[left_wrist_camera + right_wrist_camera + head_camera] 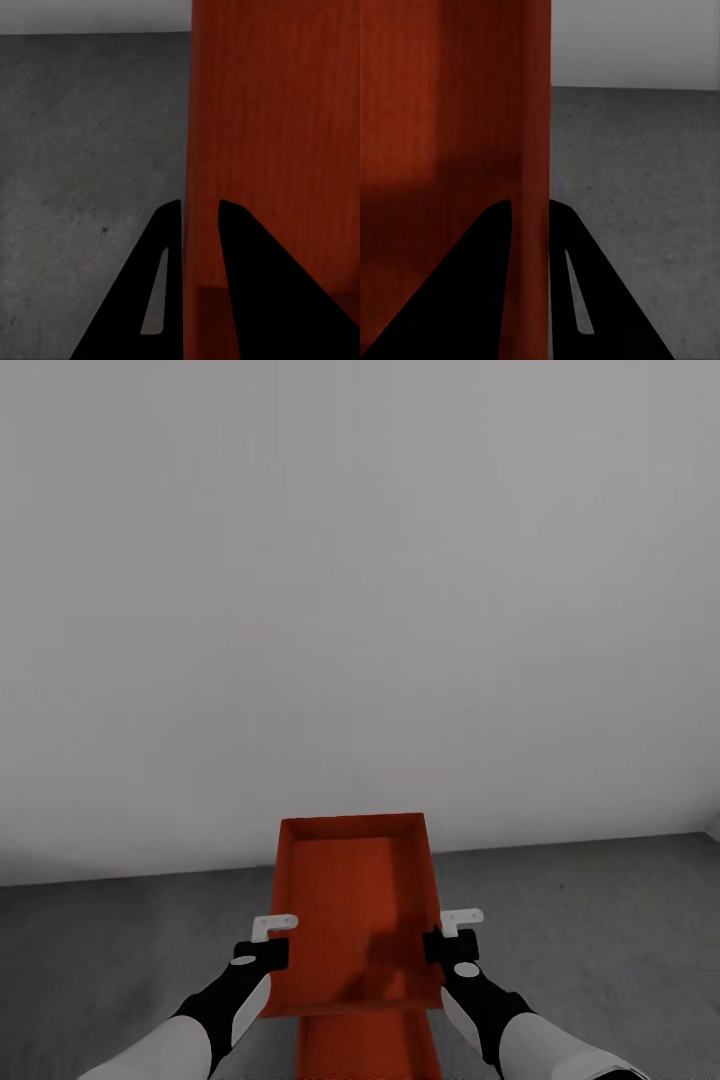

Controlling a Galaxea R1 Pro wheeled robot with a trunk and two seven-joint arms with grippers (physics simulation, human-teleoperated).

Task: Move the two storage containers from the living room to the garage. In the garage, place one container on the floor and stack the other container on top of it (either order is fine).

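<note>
A red-orange storage container [355, 900] is held between my two grippers in the head view, its long axis pointing away from me. My left gripper [270, 940] is shut on its left wall and my right gripper [452, 935] on its right wall. In the left wrist view the gripper [199, 217] straddles the thin wall of the container [277, 135]; the right wrist view shows that gripper [531, 206] pinching the container [442, 112] likewise. A second storage container [370, 1045] lies directly underneath on the garage floor [600, 920], mostly hidden. I cannot tell whether the two touch.
A plain white-grey wall [360, 610] rises close ahead, meeting the floor just beyond the far end of the held container. Dark grey concrete [82, 150] stretches to both sides of the boxes, also seen on the right [637, 195].
</note>
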